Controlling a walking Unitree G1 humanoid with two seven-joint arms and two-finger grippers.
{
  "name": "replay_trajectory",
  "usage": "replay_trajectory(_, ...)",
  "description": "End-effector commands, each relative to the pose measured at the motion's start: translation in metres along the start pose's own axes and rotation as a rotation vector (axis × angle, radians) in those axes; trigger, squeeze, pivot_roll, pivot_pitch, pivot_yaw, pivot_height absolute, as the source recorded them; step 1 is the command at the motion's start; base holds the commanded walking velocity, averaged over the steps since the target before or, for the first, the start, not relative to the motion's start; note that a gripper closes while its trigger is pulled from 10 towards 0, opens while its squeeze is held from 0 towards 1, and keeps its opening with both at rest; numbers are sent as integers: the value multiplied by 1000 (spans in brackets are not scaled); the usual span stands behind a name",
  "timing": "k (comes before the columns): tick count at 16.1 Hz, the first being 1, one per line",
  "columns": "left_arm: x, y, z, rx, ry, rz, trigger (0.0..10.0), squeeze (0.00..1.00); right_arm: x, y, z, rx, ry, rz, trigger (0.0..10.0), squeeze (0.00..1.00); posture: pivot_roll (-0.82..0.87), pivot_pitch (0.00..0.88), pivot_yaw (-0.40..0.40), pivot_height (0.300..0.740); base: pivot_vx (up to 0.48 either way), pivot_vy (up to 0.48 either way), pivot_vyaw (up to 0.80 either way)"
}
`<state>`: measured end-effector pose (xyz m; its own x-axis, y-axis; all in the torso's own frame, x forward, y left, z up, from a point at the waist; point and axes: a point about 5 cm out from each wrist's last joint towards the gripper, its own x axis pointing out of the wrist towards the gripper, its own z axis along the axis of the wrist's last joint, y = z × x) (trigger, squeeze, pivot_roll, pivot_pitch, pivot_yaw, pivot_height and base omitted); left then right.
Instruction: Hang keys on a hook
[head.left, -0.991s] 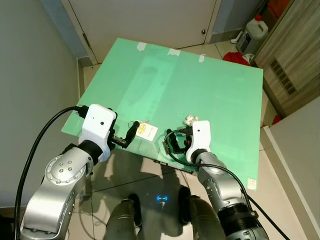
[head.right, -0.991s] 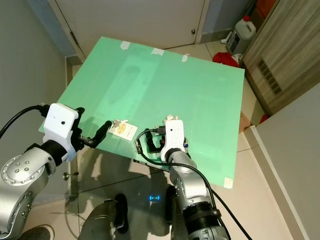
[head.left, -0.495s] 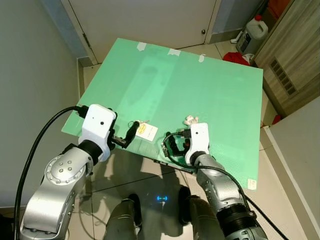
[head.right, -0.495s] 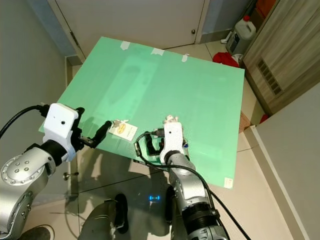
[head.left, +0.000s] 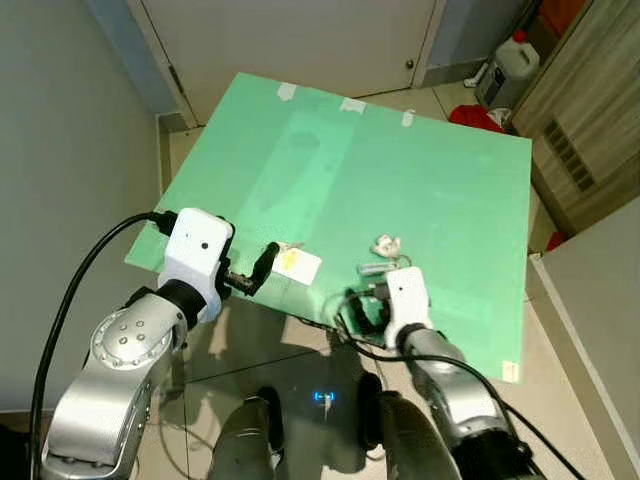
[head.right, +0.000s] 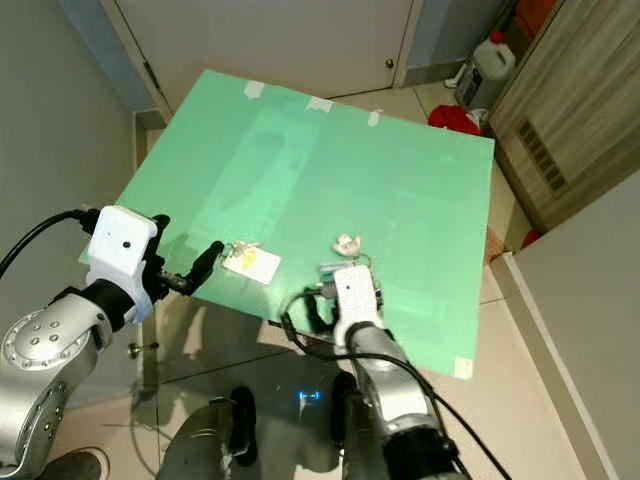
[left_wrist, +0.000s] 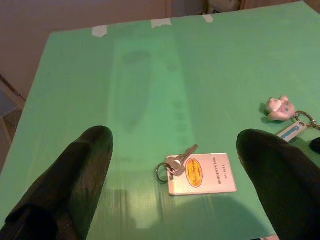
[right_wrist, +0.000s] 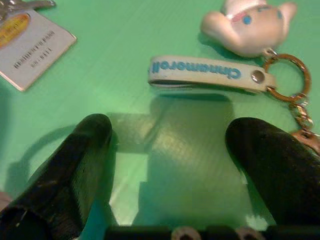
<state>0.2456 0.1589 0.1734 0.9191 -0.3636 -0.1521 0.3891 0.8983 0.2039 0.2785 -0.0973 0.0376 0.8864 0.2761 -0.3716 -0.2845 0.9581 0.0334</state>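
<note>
Near the green board's (head.left: 420, 170) front edge, both grippers hover with fingers spread, holding nothing. The right gripper (right_wrist: 170, 145) faces the strap keychain (right_wrist: 210, 74); the left gripper (left_wrist: 175, 165) faces the keys (left_wrist: 176, 162) and tag. Grasping comes next; no hook visible.

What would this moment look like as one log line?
left gripper: open, facing keys with card tag | right gripper: open, near Cinnamoroll keychain | both lie on green board
</note>
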Motion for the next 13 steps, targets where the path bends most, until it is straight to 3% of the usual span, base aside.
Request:
replay_trajectory(1,-2,0,1,-6,-3,2,10000,0,-4,-2,-13,3,49,-5,10000,0,119,335,10,740,0,0,0)
replay_trajectory(2,-1,-1,2,-8,-5,0,10000,0,-4,4,3,24,-24,28,10000,0,116,332,10,740,0,0,0)
replay_trajectory(6,0,-1,2,-8,-10,-2,10000,0,-4,27,25,38,-144,122,10000,0,118,324,9,740,0,0,0)
replay_trajectory(10,-1,-3,1,-8,-8,-3,10000,0,7,39,27,123,-112,123,10000,0,125,320,8,740,0,0,0)
replay_trajectory(13,0,-3,1,-7,-11,-3,10000,0,13,51,37,94,-161,178,10000,0,132,320,8,740,0,0,0)
